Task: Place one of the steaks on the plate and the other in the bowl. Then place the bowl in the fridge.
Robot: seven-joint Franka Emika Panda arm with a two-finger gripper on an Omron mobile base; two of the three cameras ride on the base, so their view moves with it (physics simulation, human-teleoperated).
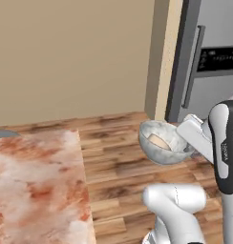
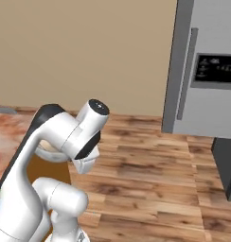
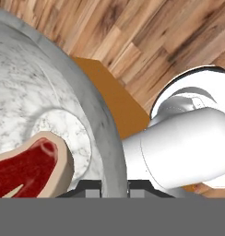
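Gripper (image 3: pixel 115 184) clamped on the bowl's (image 1: pixel 162 145) rim.
One steak (image 3: pixel 29 166) lies inside; the fridge (image 1: pixel 216 62) stands just beyond.

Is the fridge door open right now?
No, the fridge door sits flush and closed behind the bowl held in the gripper.

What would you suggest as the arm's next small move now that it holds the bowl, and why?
Probably carry the bowl toward the fridge. The gripper is shut on the bowl's rim, a steak lies inside, and the bowl hangs above the wooden floor, short of the fridge.
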